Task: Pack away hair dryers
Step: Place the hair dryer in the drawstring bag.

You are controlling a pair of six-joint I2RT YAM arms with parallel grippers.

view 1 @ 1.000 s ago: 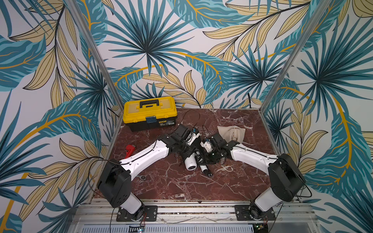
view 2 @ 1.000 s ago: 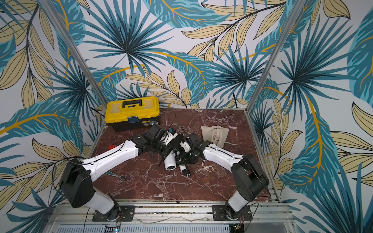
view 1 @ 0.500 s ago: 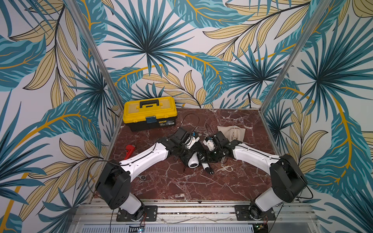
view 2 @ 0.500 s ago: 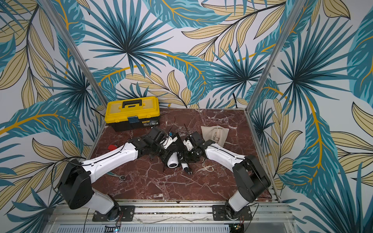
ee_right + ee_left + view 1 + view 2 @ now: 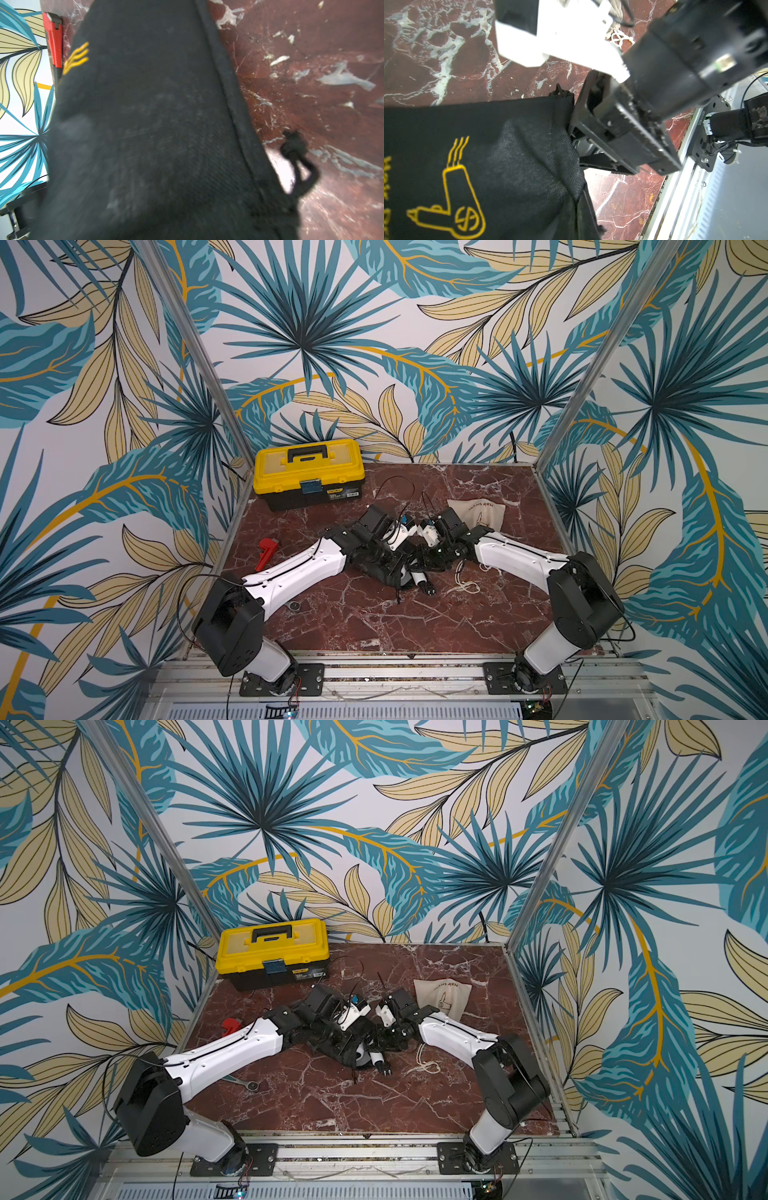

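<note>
A black pouch (image 5: pixel 376 568) printed with a yellow dryer lies mid-table in both top views, with both grippers meeting at its mouth. The white hair dryer (image 5: pixel 409 576) is mostly inside it; only a pale bit of barrel and the cord end (image 5: pixel 383 1068) stick out. In the left wrist view my left gripper (image 5: pixel 583 212) is shut on a fold of the pouch (image 5: pixel 508 166) edge. The right gripper (image 5: pixel 581 145) reaches into the mouth with a grey-white body between its fingers. The pouch cloth (image 5: pixel 155 124) fills the right wrist view and hides those fingers.
A beige pouch (image 5: pixel 478 512) lies behind the right arm, with a loose white cord (image 5: pixel 465 585) in front. A yellow toolbox (image 5: pixel 307 472) stands at the back left. A red wrench (image 5: pixel 266 551) and a metal spanner (image 5: pixel 249 1085) lie by the left arm.
The white barrel lay bare a second ago; the black pouch now covers most of it. The left gripper has shifted slightly toward the arm bases; the right has hardly moved.
</note>
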